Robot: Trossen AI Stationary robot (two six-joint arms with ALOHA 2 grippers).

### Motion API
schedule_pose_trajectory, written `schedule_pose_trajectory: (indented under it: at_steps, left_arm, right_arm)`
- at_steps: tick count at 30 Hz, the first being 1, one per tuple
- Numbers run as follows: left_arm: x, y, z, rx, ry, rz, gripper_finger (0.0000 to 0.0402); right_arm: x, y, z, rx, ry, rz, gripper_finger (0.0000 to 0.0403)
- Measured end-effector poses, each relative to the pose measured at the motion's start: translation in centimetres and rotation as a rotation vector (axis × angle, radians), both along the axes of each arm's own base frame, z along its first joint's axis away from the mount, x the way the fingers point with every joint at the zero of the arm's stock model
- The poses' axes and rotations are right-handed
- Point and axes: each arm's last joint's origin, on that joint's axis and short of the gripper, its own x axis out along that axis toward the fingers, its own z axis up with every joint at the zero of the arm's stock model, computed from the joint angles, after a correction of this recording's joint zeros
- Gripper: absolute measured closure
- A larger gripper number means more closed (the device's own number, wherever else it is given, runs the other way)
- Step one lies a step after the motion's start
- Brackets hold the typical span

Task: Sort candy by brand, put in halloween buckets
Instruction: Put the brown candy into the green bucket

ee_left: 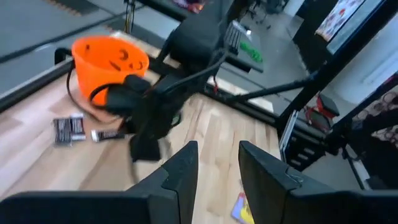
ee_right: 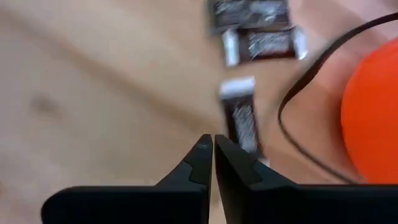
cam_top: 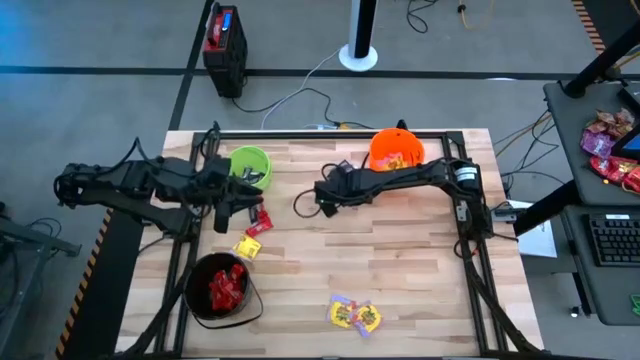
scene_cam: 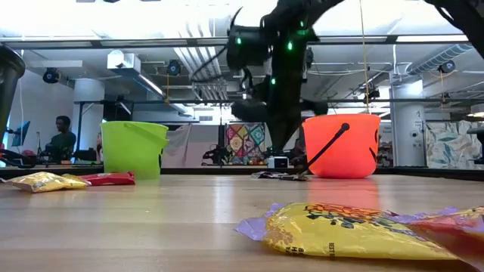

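My right gripper (ee_right: 213,147) is shut with nothing between its fingers, low over the table near the orange bucket (cam_top: 397,150), which holds yellow candies. Dark-wrapped candies (ee_right: 260,43) lie on the wood just beyond its fingertips, one (ee_right: 240,121) very close. My left gripper (ee_left: 215,163) is open and holds nothing. It hangs above the table beside the green bucket (cam_top: 250,165) and points toward the right arm. A red candy (cam_top: 259,225) and a yellow candy (cam_top: 247,246) lie below it. The black bucket (cam_top: 222,290) holds red candies.
Two yellow candies (cam_top: 355,315) lie near the table's front edge. The orange bucket's thin black handle (ee_right: 311,81) hangs down its side onto the wood. The middle of the table is bare wood. A side table at the far right carries pink-red packets (cam_top: 605,140).
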Motion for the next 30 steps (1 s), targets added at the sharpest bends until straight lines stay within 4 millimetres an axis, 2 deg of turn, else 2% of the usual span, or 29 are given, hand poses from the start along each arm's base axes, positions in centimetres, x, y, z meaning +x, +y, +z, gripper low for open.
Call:
schedule_pose_trajectory:
  at_steps: [3,6,11,14,19,26,30]
  left_arm:
    - [0.0,0.0,0.2,0.005,-0.019,-0.003,0.0302]
    - [0.0,0.0,0.2,0.006,-0.017,-0.003,0.0302]
    - [0.0,0.0,0.2,0.010,-0.018,-0.005,0.0302]
    - [0.0,0.0,0.2,0.010,-0.018,-0.005,0.0302]
    - [0.0,0.0,0.2,0.009,-0.018,-0.006,0.0302]
    - [-0.1,0.0,0.2,0.009,-0.020,-0.007,0.0302]
    - [-0.2,0.0,0.3,0.008,-0.024,-0.008,0.0302]
  right_arm:
    - [-0.1,-1.3,-1.0,-0.040,-0.046,-0.067,0.0393]
    - [-0.3,-2.5,-1.1,-0.053,-0.054,-0.105,0.0394]
    - [-0.9,-4.7,-1.4,-0.012,-0.101,-0.279,0.0394]
    - [-0.8,-5.1,-1.4,-0.007,-0.122,-0.302,0.0394]
    - [-0.5,-3.8,-1.3,-0.003,-0.117,-0.256,0.0394]
    - [0.0,-1.2,-0.1,0.043,-0.164,-0.212,0.0394]
    - [-0.2,0.8,-0.5,0.054,-0.130,-0.209,0.0394]
